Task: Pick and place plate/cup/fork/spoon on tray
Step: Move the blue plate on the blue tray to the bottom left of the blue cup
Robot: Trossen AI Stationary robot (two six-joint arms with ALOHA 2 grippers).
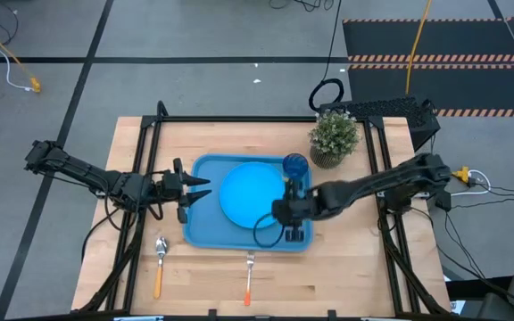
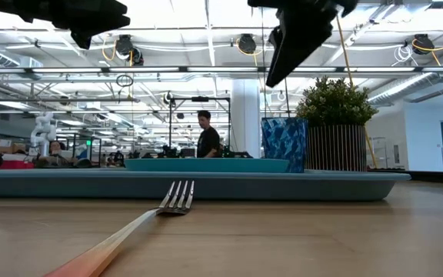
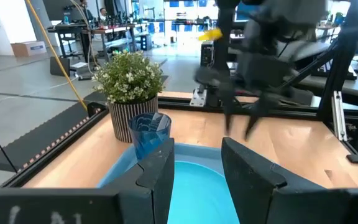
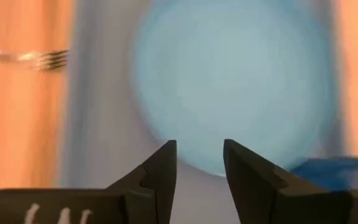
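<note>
The fork [image 1: 250, 276] and spoon [image 1: 160, 264] lie by the worktop's [image 1: 346, 259] near edge. My right gripper [image 1: 286, 212], fingers apart, hangs empty over the tray [image 1: 196, 230]. The plate [image 1: 250, 193] and cup [image 1: 295, 166] sit in it. My left gripper [image 1: 198, 186], also apart and empty, waits at the tray's left rim.

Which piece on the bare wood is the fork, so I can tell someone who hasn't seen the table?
Start at the light-blue tray mid-table, holding the round plate and the cup. Two utensils lie on the wood off its near long edge. The fork is the one below the tray's middle, with tines; the spoon, by the tray's corner on the left arm's side, has an oval bowl.
</note>
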